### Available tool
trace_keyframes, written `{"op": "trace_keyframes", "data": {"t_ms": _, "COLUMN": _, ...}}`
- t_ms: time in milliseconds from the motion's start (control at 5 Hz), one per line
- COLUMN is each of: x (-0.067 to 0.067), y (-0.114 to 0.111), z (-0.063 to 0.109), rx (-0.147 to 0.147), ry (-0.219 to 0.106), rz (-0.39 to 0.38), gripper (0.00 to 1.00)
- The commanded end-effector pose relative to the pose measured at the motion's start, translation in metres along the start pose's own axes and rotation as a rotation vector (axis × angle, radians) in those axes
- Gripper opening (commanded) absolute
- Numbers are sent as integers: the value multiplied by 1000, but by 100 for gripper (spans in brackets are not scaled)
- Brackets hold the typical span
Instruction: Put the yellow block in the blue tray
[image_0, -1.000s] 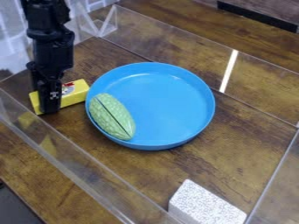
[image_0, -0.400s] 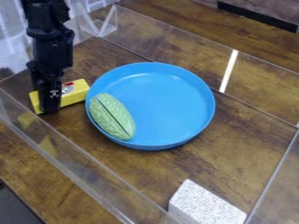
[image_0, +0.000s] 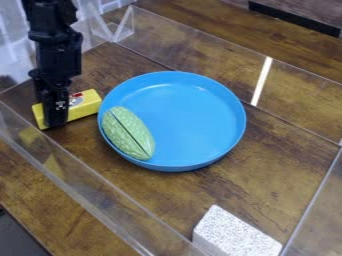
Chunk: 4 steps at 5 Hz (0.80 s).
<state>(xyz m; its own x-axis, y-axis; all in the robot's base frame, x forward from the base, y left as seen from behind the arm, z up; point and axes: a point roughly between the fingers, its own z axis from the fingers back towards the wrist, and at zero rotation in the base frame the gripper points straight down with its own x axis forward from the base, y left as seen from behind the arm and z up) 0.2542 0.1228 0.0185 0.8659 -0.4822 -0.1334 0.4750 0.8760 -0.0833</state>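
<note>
At far left the pincer (image_0: 55, 108) points straight down, jaws clamped narrow on the near end of the yellow block (image_0: 78, 106), which rests on the desk (image_0: 287, 140), long axis running toward the blue tray (image_0: 214, 95) just beside it on the right.

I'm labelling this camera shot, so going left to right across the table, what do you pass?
tool → yellow block → green ribbed oval → blue tray, with the white speckled block lying nearer the camera.
</note>
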Motion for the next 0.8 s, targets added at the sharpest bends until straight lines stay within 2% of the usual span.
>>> {"op": "trace_keyframes", "data": {"t_ms": 0, "x": 0, "y": 10, "z": 10, "rx": 21, "ry": -27, "rz": 18, "gripper": 0}}
{"op": "trace_keyframes", "data": {"t_ms": 600, "x": 0, "y": 11, "z": 9, "rx": 8, "ry": -26, "rz": 23, "gripper": 0}}
